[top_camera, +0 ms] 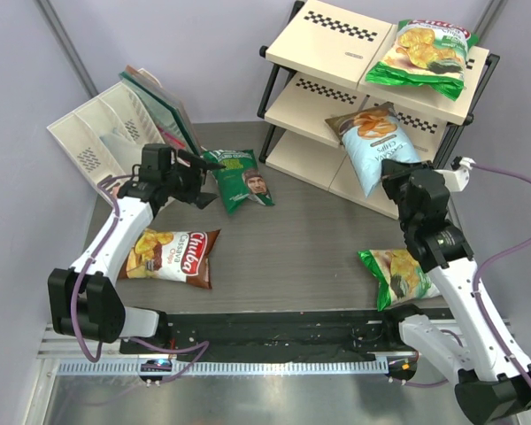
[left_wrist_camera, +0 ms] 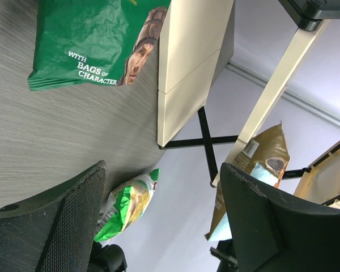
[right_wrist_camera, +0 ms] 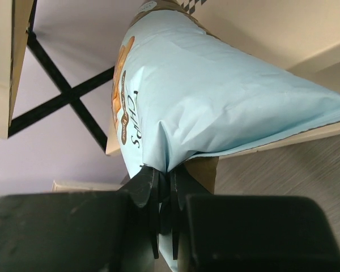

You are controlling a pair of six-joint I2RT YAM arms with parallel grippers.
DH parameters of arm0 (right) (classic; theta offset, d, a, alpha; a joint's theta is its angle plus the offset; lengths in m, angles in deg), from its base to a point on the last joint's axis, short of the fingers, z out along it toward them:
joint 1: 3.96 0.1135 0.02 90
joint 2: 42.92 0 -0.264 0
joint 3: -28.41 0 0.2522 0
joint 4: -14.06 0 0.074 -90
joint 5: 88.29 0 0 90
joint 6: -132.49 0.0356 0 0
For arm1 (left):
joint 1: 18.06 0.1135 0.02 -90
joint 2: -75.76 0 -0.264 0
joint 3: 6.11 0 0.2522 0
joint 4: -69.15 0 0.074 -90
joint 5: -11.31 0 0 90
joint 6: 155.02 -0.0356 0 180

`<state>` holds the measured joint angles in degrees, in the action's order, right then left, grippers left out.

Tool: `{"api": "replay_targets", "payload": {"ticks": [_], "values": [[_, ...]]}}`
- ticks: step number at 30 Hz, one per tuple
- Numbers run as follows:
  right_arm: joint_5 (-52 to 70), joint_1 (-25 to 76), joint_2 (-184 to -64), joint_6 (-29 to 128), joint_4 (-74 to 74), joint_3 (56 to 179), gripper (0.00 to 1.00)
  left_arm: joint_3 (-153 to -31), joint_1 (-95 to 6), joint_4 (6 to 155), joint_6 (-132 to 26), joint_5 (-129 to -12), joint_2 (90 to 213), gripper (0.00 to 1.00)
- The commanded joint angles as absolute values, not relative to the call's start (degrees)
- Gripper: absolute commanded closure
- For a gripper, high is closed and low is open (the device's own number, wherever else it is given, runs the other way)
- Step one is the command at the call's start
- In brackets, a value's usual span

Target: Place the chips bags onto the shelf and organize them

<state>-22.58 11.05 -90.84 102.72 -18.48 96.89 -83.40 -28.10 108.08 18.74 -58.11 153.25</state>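
Note:
The shelf stands at the back right. A green-and-white chips bag lies on its top board. My right gripper is shut on the bottom seam of the light blue chips bag, which leans against the middle tier; in the right wrist view the bag rises from my gripper against a shelf board. My left gripper is open and empty beside a dark green bag, which also shows in the left wrist view. The brown Chuba bag lies front left. Another green-and-white bag lies front right.
A white slotted organizer with a tilted clear panel stands at the back left. The shelf's bottom board is close ahead of my left gripper. A black rail runs along the table's front edge.

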Motion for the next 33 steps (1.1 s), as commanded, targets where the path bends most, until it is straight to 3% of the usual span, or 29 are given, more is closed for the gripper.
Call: {"api": "replay_targets", "payload": {"ticks": [1, 15, 29, 32, 33], "values": [[-29.8, 8.5, -91.5, 104.7, -12.2, 96.1, 0.99, -84.7, -28.5, 107.5, 18.6, -57.0, 152.9, 0.2], [-44.7, 8.2, -98.9, 116.6, -15.3, 98.6, 0.99, -83.8, -29.3, 107.9, 17.9, -57.1, 152.1, 0.2], [-43.6, 7.5, -111.0, 125.9, -24.1, 106.2, 0.99, -82.5, -29.2, 108.2, 16.8, -57.9, 150.9, 0.21], [-42.5, 7.5, -111.3, 126.4, -23.6, 105.5, 0.86, -82.4, -29.3, 107.8, 16.8, -57.8, 151.3, 0.21], [-42.1, 7.6, -111.5, 126.4, -23.3, 105.5, 0.86, -82.5, -29.2, 107.6, 16.8, -57.7, 151.4, 0.21]]}}
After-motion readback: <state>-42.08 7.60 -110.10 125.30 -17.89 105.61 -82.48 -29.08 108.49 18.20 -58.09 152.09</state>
